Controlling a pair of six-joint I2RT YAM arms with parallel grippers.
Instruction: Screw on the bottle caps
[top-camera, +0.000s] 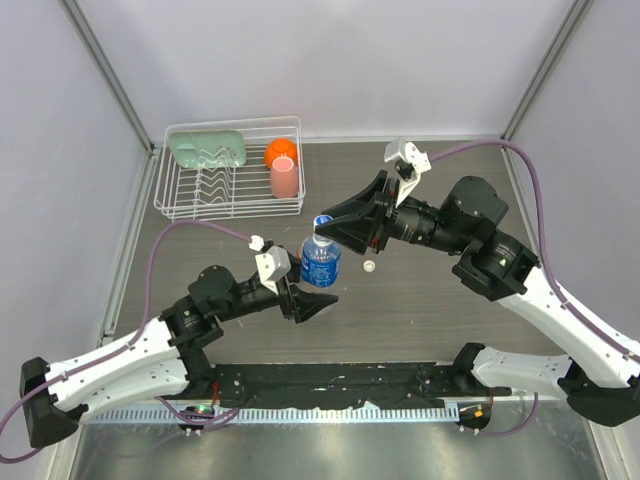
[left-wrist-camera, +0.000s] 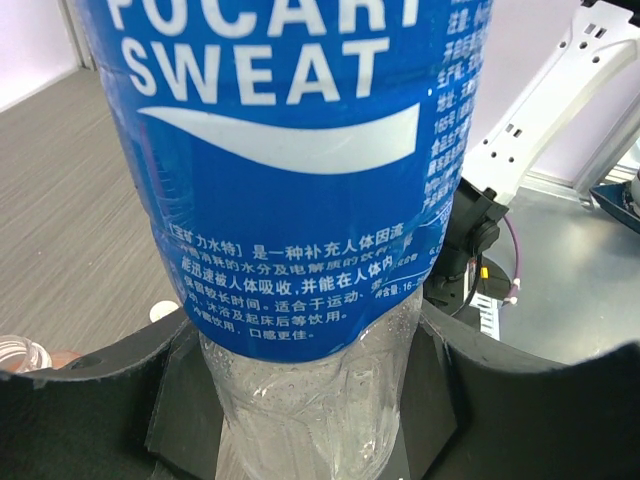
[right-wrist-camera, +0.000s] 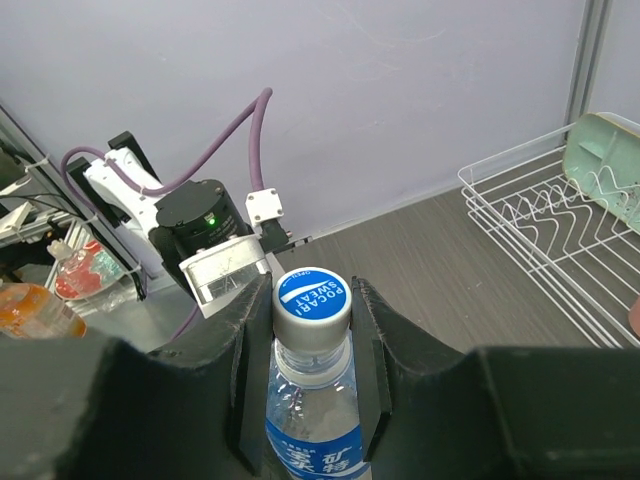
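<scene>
Pocari Sweat bottle (top-camera: 320, 262) is held upright above mid-table, its blue-topped cap (right-wrist-camera: 311, 293) on the neck.
Clamped low by the left gripper (left-wrist-camera: 310, 400); the right gripper (right-wrist-camera: 311, 322) pinches the cap, probably handing the bottle over. A white cap (top-camera: 370, 266) lies nearby, unfitted.

Left arm (top-camera: 120, 360), right arm (top-camera: 560, 310): white link shells are paired with black joints and black fingers (right-wrist-camera: 170, 400). Purple cables (top-camera: 210, 224) are looped alongside. White brackets (top-camera: 408, 158) are mounted at the wrists.
</scene>
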